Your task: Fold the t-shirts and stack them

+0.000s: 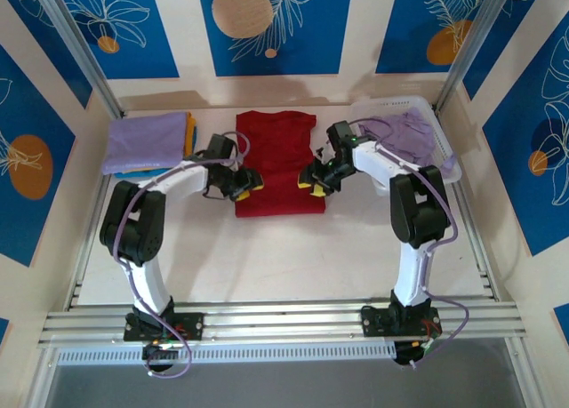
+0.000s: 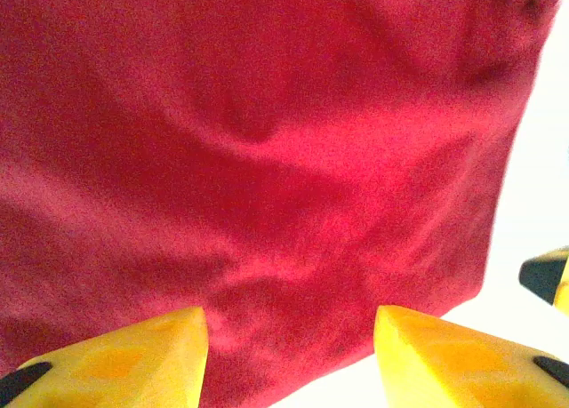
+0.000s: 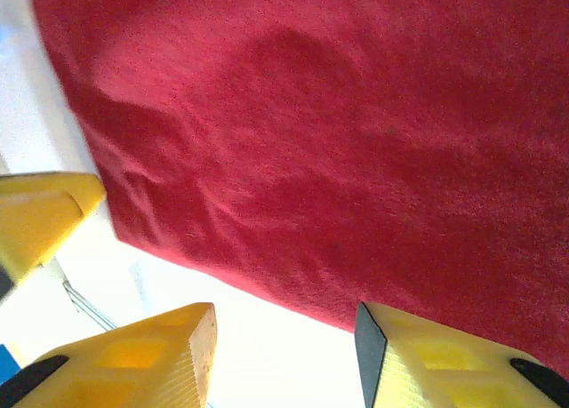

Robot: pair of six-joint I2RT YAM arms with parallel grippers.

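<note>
The dark red t-shirt runs 12 to 6 o'clock. At its 9 o'clock edge sits the left gripper, at 3 the right gripper (both spread, empty).

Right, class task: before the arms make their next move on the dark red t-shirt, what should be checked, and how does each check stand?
1. Left tool open, nothing between its jaws: ok.
2. Right tool open, nothing held: ok.
3. Tools placed at opposite side edges of the dark red t-shirt: ok.
4. Shirt lying flat on the table: ok, only shallow wrinkles.
5. Folded stack at far left tidy, lavender on top: ok.
6. Lower layers of the red shirt evenly folded: cannot tell.
</note>
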